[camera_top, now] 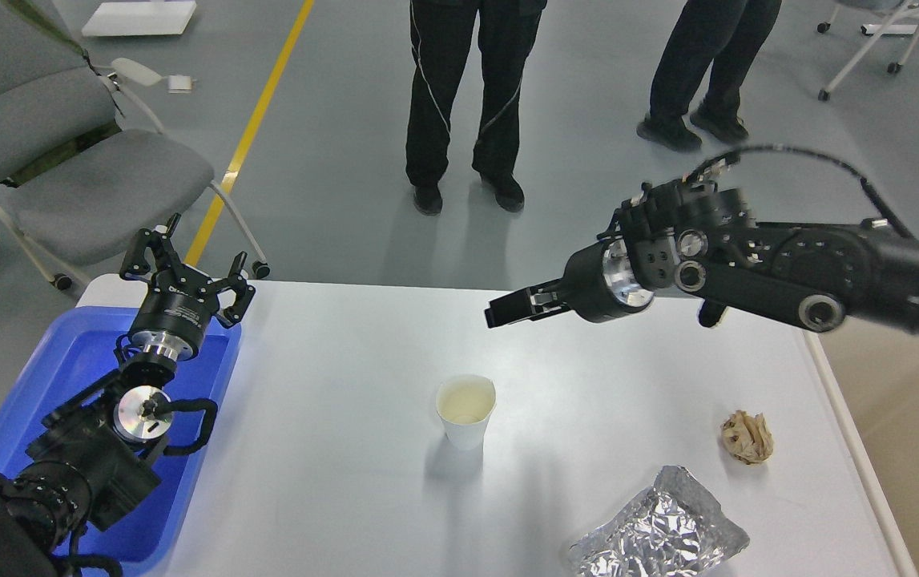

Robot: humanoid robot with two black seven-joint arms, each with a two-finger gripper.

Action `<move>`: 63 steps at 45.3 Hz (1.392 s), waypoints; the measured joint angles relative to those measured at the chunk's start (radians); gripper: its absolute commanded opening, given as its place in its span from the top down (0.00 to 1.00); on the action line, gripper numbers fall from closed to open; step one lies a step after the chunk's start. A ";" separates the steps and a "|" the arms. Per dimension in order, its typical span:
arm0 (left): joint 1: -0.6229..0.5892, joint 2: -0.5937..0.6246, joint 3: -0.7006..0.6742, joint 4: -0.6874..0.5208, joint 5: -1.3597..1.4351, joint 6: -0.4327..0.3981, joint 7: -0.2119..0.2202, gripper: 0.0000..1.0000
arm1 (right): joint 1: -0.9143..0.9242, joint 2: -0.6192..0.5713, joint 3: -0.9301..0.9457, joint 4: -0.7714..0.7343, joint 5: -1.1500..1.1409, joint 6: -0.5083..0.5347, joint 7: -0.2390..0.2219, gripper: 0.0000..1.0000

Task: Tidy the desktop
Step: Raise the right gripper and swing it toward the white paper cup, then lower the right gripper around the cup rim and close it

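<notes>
The desktop (331, 497) spreads white and matte below me, with a paper cup (466, 410) mid-table, a crumpled wad (747, 437) right and foil (655, 530) near. My right gripper (503, 310) hovers above the cup, fingers already open; I'd descend straight. My left gripper (187, 268) hangs released over the blue tray (50, 377) at left

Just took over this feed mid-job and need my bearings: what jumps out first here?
The white paper cup stands upright and alone mid-desktop, with the right pincer hovering above and behind it. Near the front right lie a crinkled foil bag and a crumpled paper ball. The left pincer is open over the blue tray at the left edge.
</notes>
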 measured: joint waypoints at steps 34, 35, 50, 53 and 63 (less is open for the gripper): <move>0.000 0.000 0.000 0.000 0.000 0.000 0.000 0.00 | -0.048 0.306 -0.233 -0.333 -0.094 0.001 -0.010 0.00; 0.000 0.000 0.000 0.000 0.000 0.000 0.000 0.00 | -0.053 0.307 -0.233 -0.338 -0.094 -0.001 -0.010 0.00; 0.000 0.001 0.000 0.000 0.000 0.001 0.000 0.00 | -0.119 0.315 -0.157 -0.369 -0.083 -0.017 -0.008 0.00; 0.000 0.001 0.000 0.000 0.000 0.001 0.000 0.00 | -0.138 0.315 -0.145 -0.373 -0.082 -0.019 -0.007 0.00; 0.000 0.000 0.000 0.000 0.000 0.001 0.000 0.00 | -0.206 0.316 -0.120 -0.390 -0.082 -0.031 -0.006 0.00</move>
